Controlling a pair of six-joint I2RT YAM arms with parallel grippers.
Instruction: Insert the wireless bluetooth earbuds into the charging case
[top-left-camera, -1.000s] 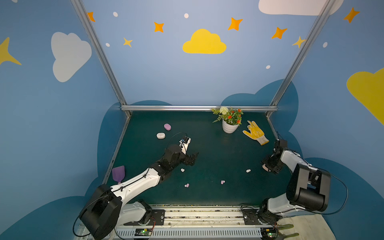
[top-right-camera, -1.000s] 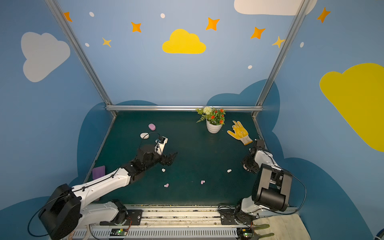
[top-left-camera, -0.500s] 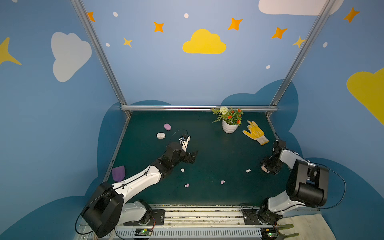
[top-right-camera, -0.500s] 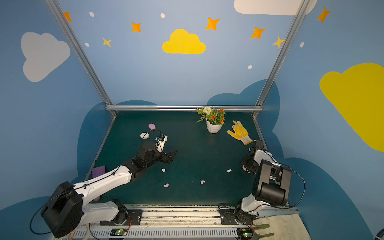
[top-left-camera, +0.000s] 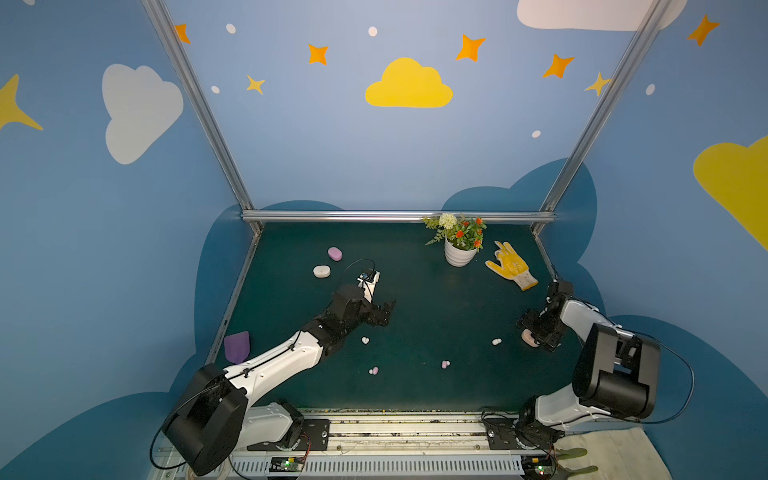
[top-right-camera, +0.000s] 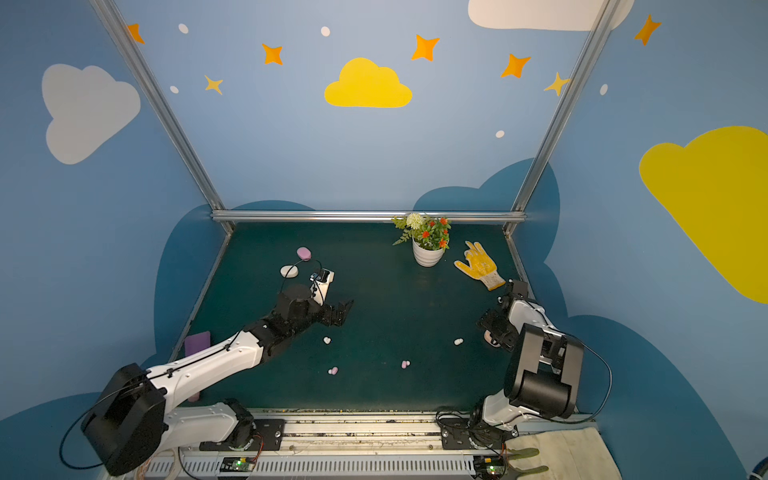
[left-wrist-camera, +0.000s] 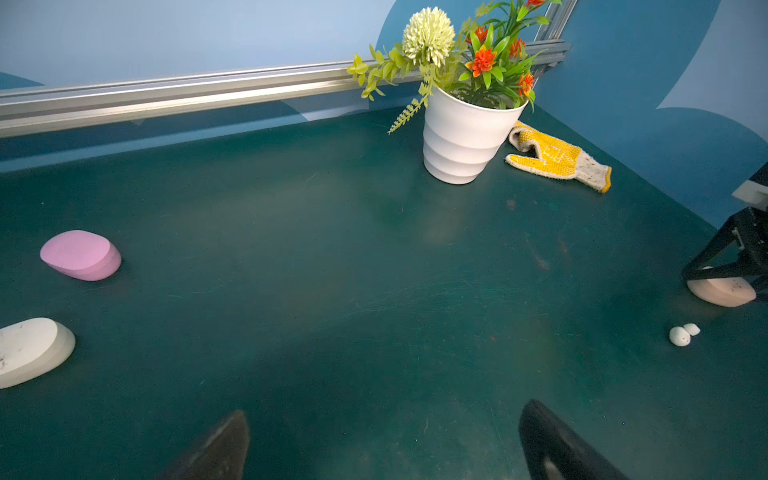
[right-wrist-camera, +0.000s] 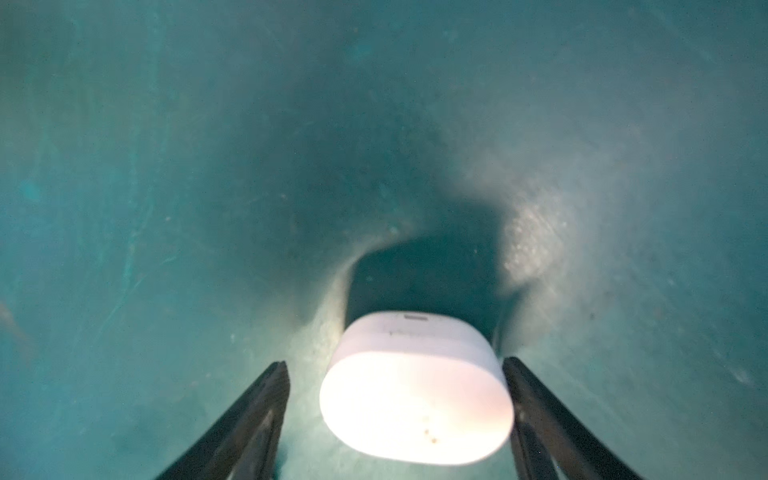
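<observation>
Several tiny earbuds lie in pairs on the green mat: a white pair (top-left-camera: 365, 340), a pink pair (top-left-camera: 374, 370), a lilac pair (top-left-camera: 445, 364) and another white pair (top-left-camera: 496, 342) (left-wrist-camera: 683, 333). A peach charging case (right-wrist-camera: 415, 390) (top-left-camera: 529, 337) rests on the mat between the fingers of my right gripper (right-wrist-camera: 394, 363) (top-left-camera: 534, 332), which is open, with a gap on one side. My left gripper (top-left-camera: 384, 311) (left-wrist-camera: 386, 411) hovers open and empty over the mat's left middle. A lilac case (top-left-camera: 334, 253) (left-wrist-camera: 81, 254) and a white case (top-left-camera: 321, 271) (left-wrist-camera: 31, 351) lie shut at the back left.
A white flower pot (top-left-camera: 459, 253) and a yellow work glove (top-left-camera: 513, 266) sit at the back right. A purple object (top-left-camera: 237, 347) lies at the mat's left edge. An aluminium rail (top-left-camera: 395, 216) borders the back.
My right gripper's jaws have spread apart around the peach case, which stays on the mat. The left arm has hardly moved.
</observation>
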